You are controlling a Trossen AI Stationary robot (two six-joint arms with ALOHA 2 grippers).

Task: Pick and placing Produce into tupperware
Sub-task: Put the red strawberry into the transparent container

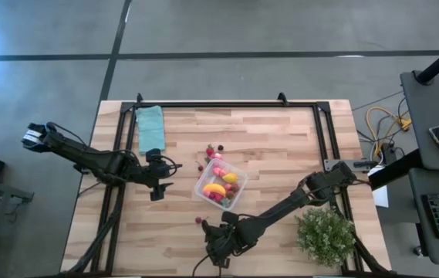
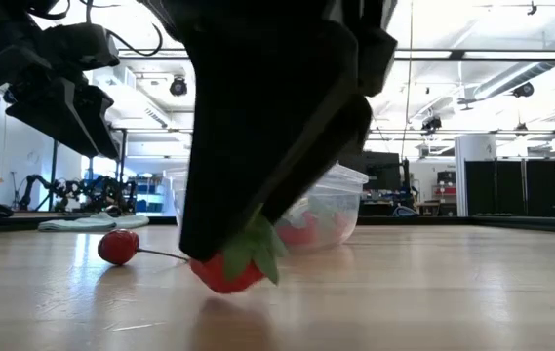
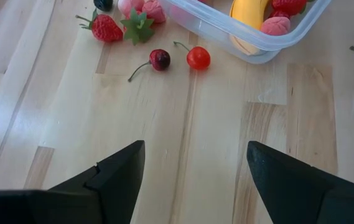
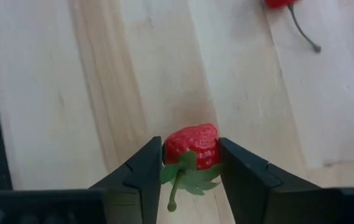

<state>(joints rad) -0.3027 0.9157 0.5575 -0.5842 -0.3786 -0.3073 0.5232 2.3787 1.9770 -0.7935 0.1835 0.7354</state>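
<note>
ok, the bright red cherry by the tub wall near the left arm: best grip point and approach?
Grip the round body of the bright red cherry, not the stem. Come from above with the left gripper, fingers on the two sides clear of the stem, which curves up toward the tupperware. The dark cherry lies close beside it, so keep that finger tight to avoid nudging it.

**Butcher-block table, busy in the middle**

A pale wooden table (image 1: 281, 147) in a black frame. The clear tupperware (image 1: 221, 185) sits at centre, loose produce (image 1: 211, 150) scattered just beside its far corner. A folded teal cloth (image 1: 150, 127) lies at the far left, a bushy green plant (image 1: 325, 235) at the near right. Near the front edge, a cherry (image 2: 118, 247) lies beside a strawberry (image 4: 191, 146) that rests on the wood between claw fingers.
</note>
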